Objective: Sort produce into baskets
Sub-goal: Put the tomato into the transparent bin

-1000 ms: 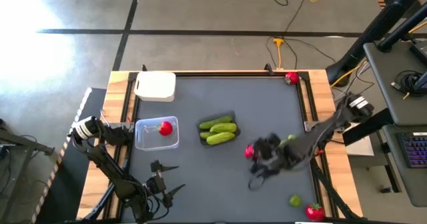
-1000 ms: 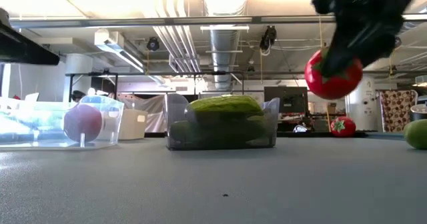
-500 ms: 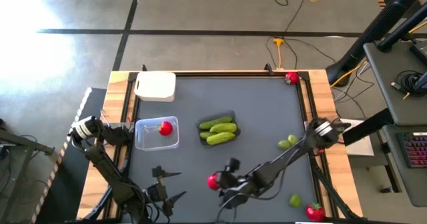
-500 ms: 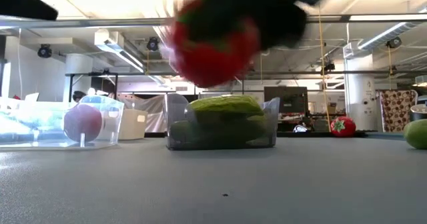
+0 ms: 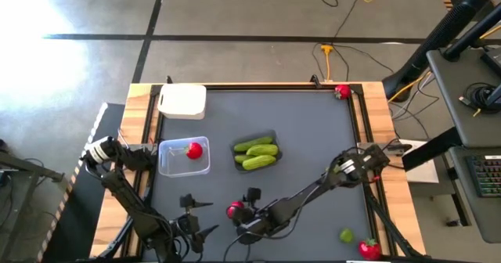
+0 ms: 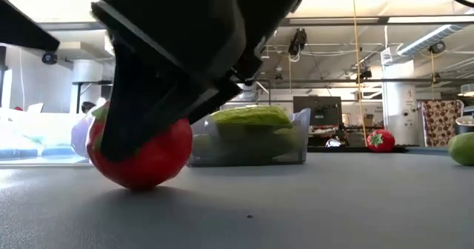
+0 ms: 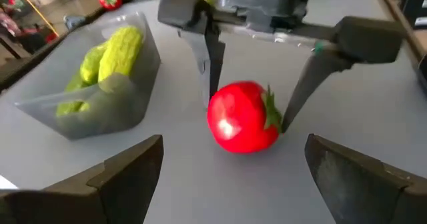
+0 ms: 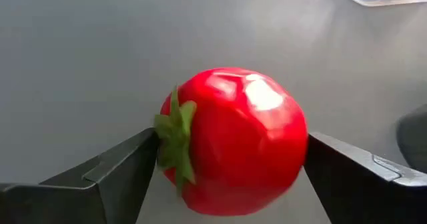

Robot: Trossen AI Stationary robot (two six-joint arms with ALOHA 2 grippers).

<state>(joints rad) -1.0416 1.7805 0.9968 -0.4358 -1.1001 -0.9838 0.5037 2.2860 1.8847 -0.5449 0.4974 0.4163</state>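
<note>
The right claw (image 7: 248, 84) stands spread around the red fruit (image 7: 243, 117) on the bench (image 5: 313, 130) — released, I judge; lift straight up — the left claw (image 5: 196, 225), open and empty, waits near.

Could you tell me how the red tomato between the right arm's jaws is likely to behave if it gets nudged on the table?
The red tomato looks round, so it would probably roll on the flat table. Its glossy skin suggests hard plastic, likely light and a bit slippery. The right gripper has its jaws standing open around it.
</note>
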